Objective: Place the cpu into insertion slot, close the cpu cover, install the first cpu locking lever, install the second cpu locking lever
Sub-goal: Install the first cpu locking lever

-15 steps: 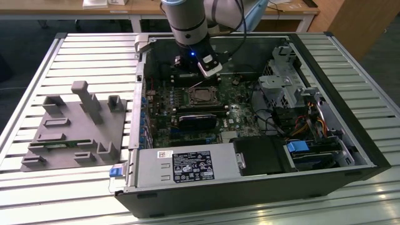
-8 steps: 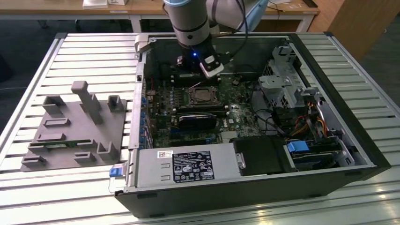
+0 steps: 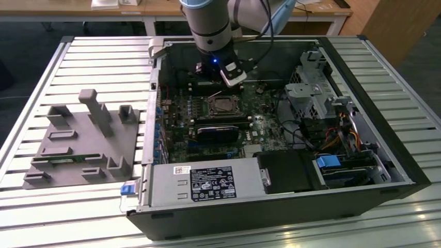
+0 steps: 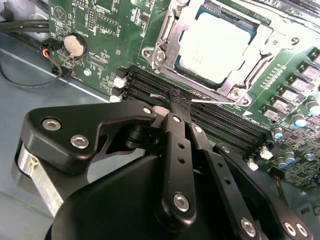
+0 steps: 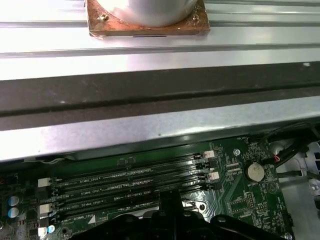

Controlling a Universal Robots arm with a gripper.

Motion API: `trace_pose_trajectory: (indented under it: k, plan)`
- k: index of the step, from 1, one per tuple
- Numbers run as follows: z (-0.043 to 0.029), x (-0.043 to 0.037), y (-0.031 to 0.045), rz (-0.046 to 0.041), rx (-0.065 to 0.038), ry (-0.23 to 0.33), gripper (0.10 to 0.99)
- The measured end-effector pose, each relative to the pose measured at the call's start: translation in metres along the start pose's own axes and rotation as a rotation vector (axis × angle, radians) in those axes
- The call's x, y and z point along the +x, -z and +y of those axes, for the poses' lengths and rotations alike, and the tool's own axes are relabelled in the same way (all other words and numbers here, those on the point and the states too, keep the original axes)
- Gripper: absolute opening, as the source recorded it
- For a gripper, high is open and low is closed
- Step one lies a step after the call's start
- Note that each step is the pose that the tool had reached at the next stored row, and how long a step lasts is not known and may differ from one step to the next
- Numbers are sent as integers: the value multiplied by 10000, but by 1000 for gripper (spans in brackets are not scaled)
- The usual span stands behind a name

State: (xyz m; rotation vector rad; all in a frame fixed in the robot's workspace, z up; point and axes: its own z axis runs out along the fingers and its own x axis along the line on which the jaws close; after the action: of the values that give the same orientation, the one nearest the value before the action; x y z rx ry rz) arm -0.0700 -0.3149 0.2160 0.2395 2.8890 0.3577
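Fingers (image 4: pixel 173 145) by seated cpu (image 4: pixel 215 45), second wrist view

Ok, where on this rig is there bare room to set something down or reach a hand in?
Bare slatted table lies on the near side of the grey fixture, behind it, and along the exterior view's right of the computer case. Inside the case it is crowded: the gripper hangs beside the cpu, and cables fill the right.

High exterior; 2 close wrist views
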Motion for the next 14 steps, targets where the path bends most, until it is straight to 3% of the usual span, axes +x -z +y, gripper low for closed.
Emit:
trace_pose_trajectory:
  k: [6, 9, 14]
  plan:
    - [-19, 75, -20, -436, -73, 69, 102]
    - [-29, 113, -36, -539, -58, 50, 102]
    - [-30, 121, -64, -685, 75, -462, 102]
